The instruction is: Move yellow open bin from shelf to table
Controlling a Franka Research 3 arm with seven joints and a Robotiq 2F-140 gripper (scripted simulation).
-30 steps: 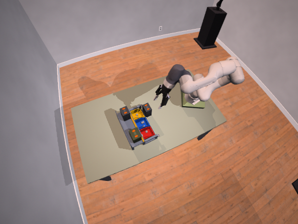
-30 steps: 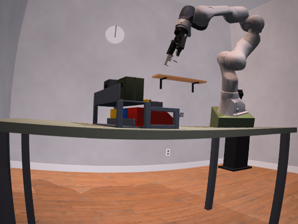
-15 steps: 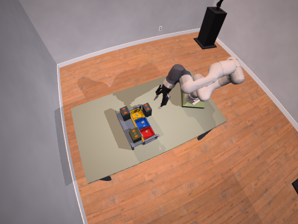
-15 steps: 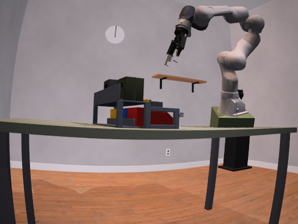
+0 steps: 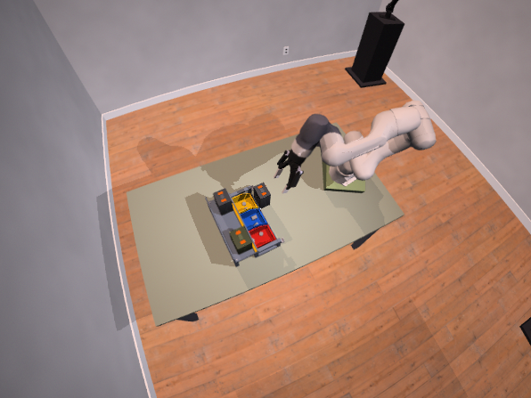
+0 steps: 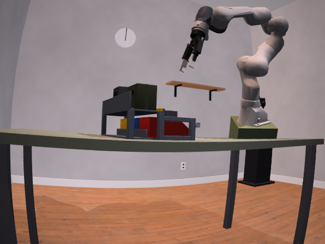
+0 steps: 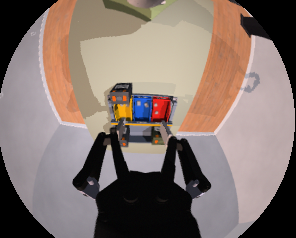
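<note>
Approach stage: I am holding the gripper (image 6: 187, 65) high above the table (image 5: 178, 284), fingers half-spread around nothing, and should be lining it up squarely with the yellow bin (image 5: 244, 203), resting at the shelf's (image 6: 130, 127) end beside the blue bin (image 5: 253, 217).

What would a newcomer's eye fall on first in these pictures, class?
The row of three bright bins in the grey shelf rack on the table: yellow open bin, blue bin and red bin, side by side. Next, the pale arm on its green base, its end effector hanging open and empty, high above the table, beside the rack.
</note>
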